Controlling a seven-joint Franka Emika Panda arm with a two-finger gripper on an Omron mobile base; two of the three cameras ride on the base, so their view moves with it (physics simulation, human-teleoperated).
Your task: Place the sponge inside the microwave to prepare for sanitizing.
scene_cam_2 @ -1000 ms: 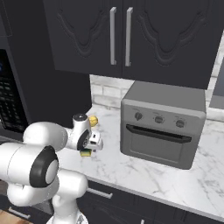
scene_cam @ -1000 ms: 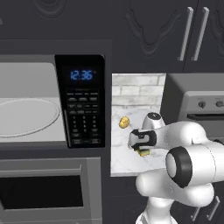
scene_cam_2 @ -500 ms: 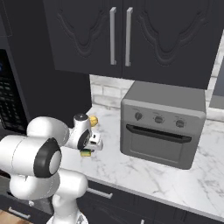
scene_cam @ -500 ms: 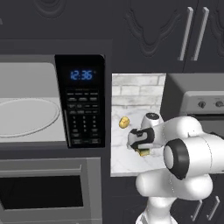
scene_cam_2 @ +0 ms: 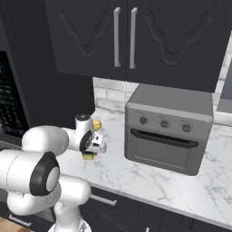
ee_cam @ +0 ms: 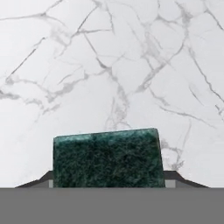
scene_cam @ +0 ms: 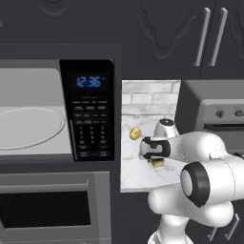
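We find the gripper lowered onto the marble counter, in the open stretch between the microwave and the grey oven. In the hand view the sponge sits squarely between the two finger tips, its dark green scouring face turned toward the camera and the dark tips showing flush against its left and right edges; we judge the fingers to be closed against the sponge on both sides. From the left base view the sponge's yellow body shows just below the hand, and from the right base view it appears as a small yellow and green patch directly under the gripper. Whether it rests on the counter or is just clear of it we cannot tell. The microwave stands to the left of the counter, its door swung out of sight, its pale interior and round turntable exposed, and the blue clock lit on the black keypad panel. A small rounded yellow-orange lump lies on the counter near the tiled back wall, beside the hand but apart from the sponge. Dark cabinets with bar handles hang above the oven.
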